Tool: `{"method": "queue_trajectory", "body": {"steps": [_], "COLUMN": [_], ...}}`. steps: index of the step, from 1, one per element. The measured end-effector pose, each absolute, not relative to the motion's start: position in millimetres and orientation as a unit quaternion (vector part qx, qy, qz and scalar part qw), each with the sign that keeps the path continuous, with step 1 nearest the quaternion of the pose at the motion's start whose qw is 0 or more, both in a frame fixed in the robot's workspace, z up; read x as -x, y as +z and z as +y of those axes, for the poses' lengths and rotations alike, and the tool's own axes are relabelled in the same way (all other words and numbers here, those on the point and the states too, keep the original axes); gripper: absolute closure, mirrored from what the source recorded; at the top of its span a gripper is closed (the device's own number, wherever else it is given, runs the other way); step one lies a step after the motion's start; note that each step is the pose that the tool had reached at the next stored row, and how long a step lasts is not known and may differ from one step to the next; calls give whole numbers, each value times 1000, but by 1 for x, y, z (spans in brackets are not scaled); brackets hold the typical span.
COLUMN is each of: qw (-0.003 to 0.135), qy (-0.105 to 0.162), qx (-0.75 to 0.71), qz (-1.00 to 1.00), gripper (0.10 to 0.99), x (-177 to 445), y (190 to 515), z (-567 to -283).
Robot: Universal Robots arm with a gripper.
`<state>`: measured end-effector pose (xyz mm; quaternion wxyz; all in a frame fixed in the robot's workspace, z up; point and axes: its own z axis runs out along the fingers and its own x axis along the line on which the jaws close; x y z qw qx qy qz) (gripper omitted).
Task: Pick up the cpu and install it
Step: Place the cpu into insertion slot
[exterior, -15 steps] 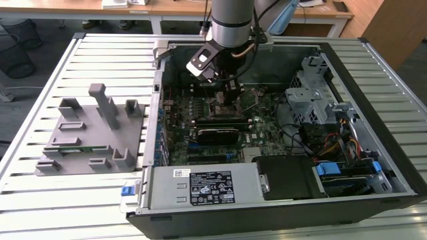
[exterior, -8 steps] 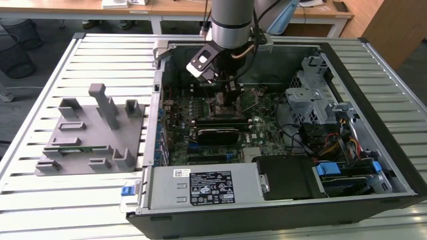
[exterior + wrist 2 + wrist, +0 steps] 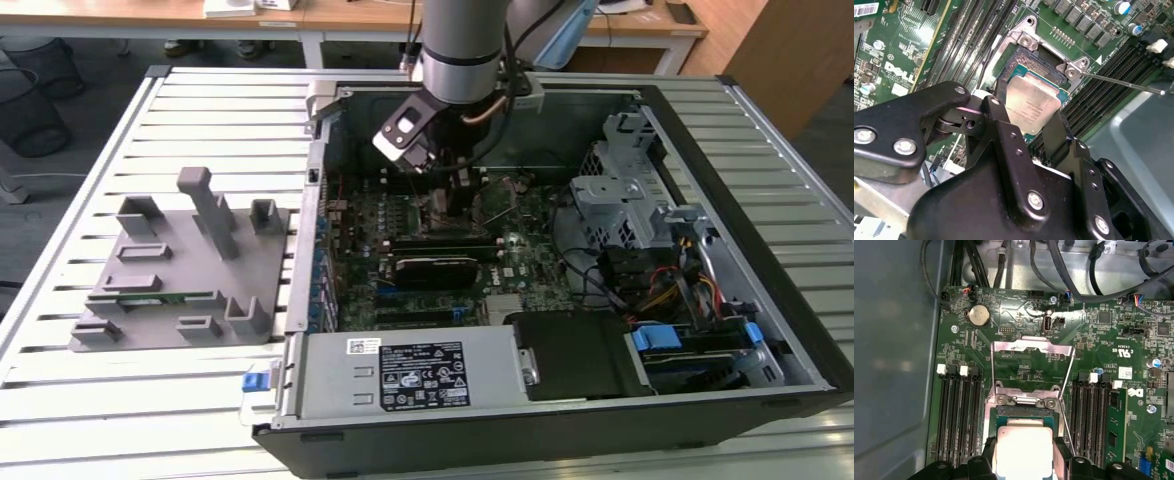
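Observation:
The cpu [image 3: 1036, 102], a square chip with a silver-grey top, lies between my two black fingers [image 3: 999, 125] right over the open socket [image 3: 1026, 62] on the green motherboard. In the first wrist view the cpu [image 3: 1021, 447] sits just below the socket's hinged metal plate [image 3: 1031, 352], which is flipped open. The gripper [image 3: 1029, 111] is shut on the chip's two opposite edges. Whether the chip rests in the socket or hovers just above it I cannot tell. In the exterior view the gripper [image 3: 447, 178] reaches down into the open computer case [image 3: 801, 330] at its far middle.
The thin socket lever [image 3: 1124, 82] sticks out beside the socket. Memory slots [image 3: 959, 415] flank it on both sides. A black card [image 3: 434, 265], a power supply [image 3: 400, 375] and a drive cage [image 3: 627, 190] crowd the case. A grey fixture [image 3: 187, 260] stands on the slatted table at the exterior view's left.

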<state>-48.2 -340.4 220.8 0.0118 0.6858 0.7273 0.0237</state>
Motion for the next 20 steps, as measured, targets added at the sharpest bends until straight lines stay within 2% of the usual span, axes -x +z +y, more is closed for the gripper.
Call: {"method": "queue_trajectory", "body": {"steps": [20], "qw": [12], "qy": [24], "qx": [-692], "qz": [721], "gripper": [557], "x": [49], "y": [206], "z": [-340]}}
